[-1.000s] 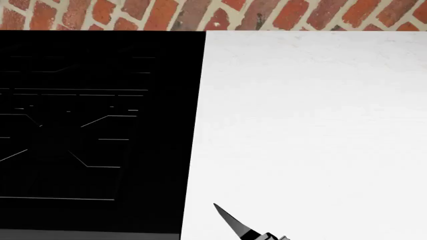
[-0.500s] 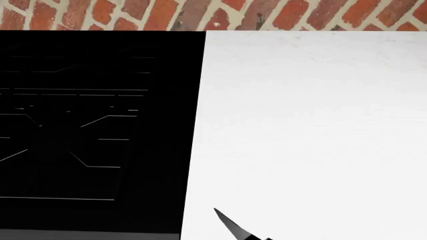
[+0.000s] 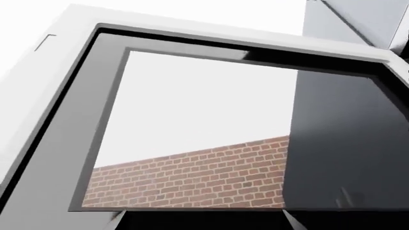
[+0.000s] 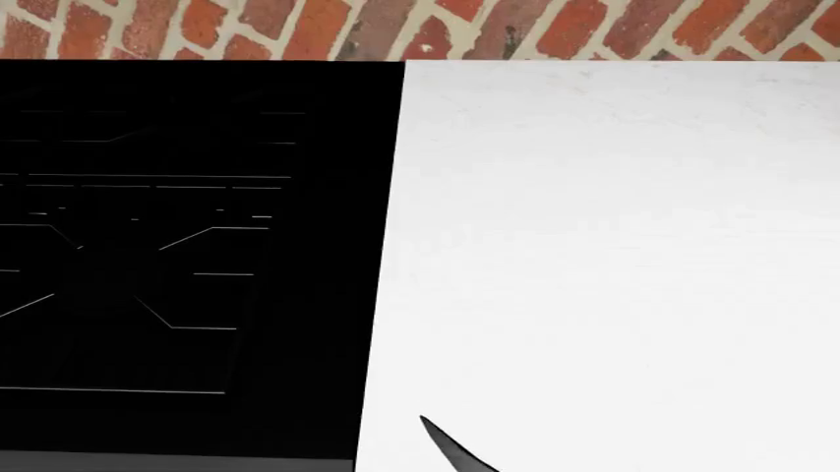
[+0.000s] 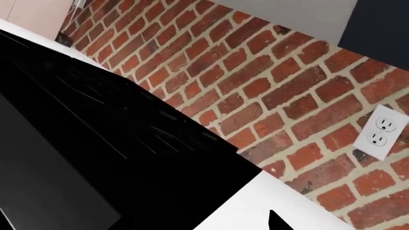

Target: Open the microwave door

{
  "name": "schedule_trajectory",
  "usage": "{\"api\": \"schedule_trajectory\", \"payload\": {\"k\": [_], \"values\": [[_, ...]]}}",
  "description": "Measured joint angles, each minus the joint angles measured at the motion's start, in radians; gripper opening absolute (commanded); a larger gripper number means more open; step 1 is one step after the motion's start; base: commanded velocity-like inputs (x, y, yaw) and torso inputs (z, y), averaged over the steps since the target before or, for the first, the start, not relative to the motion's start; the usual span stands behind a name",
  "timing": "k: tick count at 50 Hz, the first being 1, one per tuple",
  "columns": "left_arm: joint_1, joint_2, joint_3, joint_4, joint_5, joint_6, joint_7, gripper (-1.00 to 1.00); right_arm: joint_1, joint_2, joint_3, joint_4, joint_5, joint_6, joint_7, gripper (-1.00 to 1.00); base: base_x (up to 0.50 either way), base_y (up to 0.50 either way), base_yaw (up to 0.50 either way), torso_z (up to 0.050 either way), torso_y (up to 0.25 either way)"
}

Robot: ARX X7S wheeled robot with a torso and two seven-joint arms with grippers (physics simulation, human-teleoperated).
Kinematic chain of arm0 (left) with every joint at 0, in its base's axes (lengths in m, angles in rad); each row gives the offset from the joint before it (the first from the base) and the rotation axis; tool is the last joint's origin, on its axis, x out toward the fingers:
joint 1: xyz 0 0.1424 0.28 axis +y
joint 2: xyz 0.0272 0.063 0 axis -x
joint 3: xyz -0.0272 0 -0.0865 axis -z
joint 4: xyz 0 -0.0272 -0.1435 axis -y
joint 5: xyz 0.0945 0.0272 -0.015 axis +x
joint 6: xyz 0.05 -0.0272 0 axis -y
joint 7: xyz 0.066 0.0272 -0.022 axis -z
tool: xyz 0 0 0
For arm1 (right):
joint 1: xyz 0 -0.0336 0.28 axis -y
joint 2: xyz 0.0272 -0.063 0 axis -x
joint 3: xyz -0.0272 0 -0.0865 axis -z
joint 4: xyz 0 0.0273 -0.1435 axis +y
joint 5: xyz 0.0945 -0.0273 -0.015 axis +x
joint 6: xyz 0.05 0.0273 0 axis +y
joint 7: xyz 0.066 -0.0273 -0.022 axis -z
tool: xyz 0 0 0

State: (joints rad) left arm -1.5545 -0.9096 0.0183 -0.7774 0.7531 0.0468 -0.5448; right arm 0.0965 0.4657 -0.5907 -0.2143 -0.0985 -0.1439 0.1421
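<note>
a flat white countertop fills the right side of the head view, plain and matte, running back to a red brick wall with pale mortar lines. set flush against the countertop's left edge is a black cooktop with raised burner grates, their edges showing as thin pale lines; the seam between the two runs nearly straight from the wall toward the near edge. in the right wrist view the same white surface meets the cooktop at the foot of the brick wall.
</note>
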Motion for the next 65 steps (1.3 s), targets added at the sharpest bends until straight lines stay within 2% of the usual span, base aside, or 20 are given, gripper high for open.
{"api": "schedule_trajectory", "payload": {"k": [12, 20, 26, 33, 48, 57, 65], "values": [[0.028, -0.049, -0.042, -0.035, -0.031, 0.021, -0.019, 1.0, -0.008, 0.0, -0.004, -0.061, -0.025, 0.054, 0.007, 1.0, 0.0, 0.0, 0.0, 0.0, 0.0], [-0.062, -0.036, 0.017, -0.247, -0.016, 0.137, -0.113, 1.0, -0.015, -0.009, -0.009, -0.118, -0.06, 0.116, 0.018, 1.0, 0.0, 0.0, 0.0, 0.0, 0.0], [-0.106, -0.015, 0.113, -0.376, -0.061, 0.187, -0.183, 1.0, -0.016, -0.024, -0.015, -0.16, -0.092, 0.17, 0.027, 1.0, 0.0, 0.0, 0.0, 0.0, 0.0], [-0.122, -0.018, 0.288, -0.452, -0.198, 0.191, -0.238, 1.0, -0.022, -0.038, -0.024, -0.201, -0.13, 0.222, 0.039, 1.0, 0.0, 0.0, 0.0, 0.0, 0.0], [-0.15, -0.141, 0.621, -0.513, -0.469, 0.163, -0.291, 1.0, -0.026, -0.057, -0.048, -0.251, -0.181, 0.284, 0.045, 1.0, 0.0, 0.0, 0.0, 0.0, 0.0], [-0.158, -0.217, 0.731, -0.524, -0.58, 0.138, -0.282, 1.0, -0.027, -0.064, -0.062, -0.281, -0.203, 0.313, 0.04, 1.0, 0.0, 0.0, 0.0, 0.0, 0.0], [-0.099, -0.252, 0.758, -0.53, -0.673, 0.105, -0.276, 1.0, -0.027, -0.068, -0.072, -0.304, -0.218, 0.334, 0.036, 1.0, 0.0, 0.0, 0.0, 0.0, 0.0]]}}
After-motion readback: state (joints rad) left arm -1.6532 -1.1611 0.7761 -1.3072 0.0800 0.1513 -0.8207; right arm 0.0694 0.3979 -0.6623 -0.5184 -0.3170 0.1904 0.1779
